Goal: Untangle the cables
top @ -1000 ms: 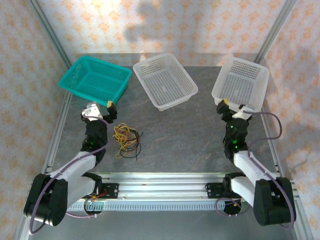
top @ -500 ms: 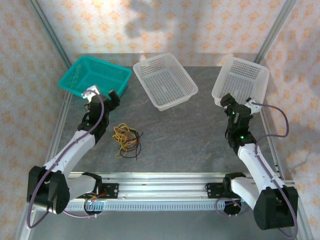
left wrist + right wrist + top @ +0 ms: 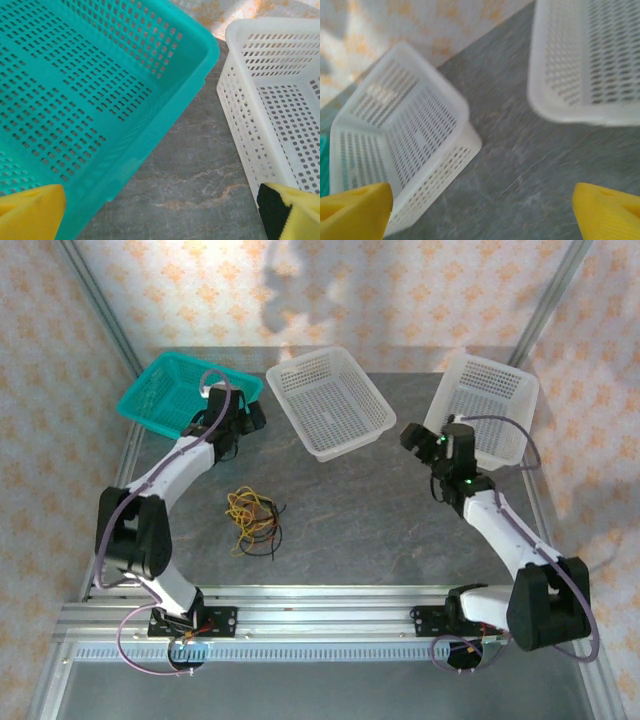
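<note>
While both arms reach out toward the far baskets, the cables (image 3: 255, 522) lie in one small knot on the table (image 3: 380, 520), on its left half and nearer the arm bases than either end effector. The left end effector (image 3: 243, 421) hangs by the corner of the teal basket (image 3: 140, 382), its yellow fingers (image 3: 30, 212) spread wide with nothing between them. The right end effector (image 3: 414, 437) sits between the middle white basket (image 3: 330, 400) and the right white basket (image 3: 485, 400), likewise spread and empty. From the left one the tangle lies back toward the bases. Its longer run goes far-to-near, yellow loops farthest, black nearest. I'd judge the left arm the closer.
</note>
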`<state>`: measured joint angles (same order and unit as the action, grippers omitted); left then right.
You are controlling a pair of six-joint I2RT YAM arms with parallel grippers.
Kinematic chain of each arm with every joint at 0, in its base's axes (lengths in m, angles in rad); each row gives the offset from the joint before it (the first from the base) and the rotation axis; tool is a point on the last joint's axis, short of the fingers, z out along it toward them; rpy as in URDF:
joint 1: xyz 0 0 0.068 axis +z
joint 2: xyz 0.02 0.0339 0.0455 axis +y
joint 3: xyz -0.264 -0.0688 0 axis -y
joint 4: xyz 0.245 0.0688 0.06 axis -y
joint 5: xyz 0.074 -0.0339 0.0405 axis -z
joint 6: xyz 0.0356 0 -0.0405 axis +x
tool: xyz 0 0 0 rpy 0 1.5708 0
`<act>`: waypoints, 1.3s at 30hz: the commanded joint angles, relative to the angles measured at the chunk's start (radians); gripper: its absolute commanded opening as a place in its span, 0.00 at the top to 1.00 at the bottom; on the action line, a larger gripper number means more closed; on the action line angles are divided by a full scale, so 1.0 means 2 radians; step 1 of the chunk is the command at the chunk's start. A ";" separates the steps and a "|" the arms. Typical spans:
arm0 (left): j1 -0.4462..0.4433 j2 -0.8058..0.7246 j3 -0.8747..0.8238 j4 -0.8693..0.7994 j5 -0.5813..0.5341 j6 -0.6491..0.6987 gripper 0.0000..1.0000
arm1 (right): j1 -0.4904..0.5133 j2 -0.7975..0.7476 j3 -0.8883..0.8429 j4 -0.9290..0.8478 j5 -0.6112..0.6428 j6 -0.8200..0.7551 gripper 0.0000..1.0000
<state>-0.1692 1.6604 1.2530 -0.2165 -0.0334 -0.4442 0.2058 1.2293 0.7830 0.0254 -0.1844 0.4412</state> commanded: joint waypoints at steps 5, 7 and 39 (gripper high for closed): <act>0.018 0.087 0.127 -0.070 0.007 0.028 0.00 | 0.089 0.050 0.057 -0.011 0.001 -0.016 0.08; 0.024 0.115 0.163 -0.090 0.005 0.035 0.01 | 0.110 0.060 0.073 -0.016 0.010 -0.020 0.08; 0.043 0.337 0.452 -0.251 0.106 0.143 0.24 | 0.172 0.055 0.120 -0.075 0.068 -0.039 0.23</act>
<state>-0.0841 2.3329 2.1197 -0.6682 0.1364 -0.2062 0.5426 1.3605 1.0267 -0.1165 -0.0845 0.3782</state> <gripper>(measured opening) 0.770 0.777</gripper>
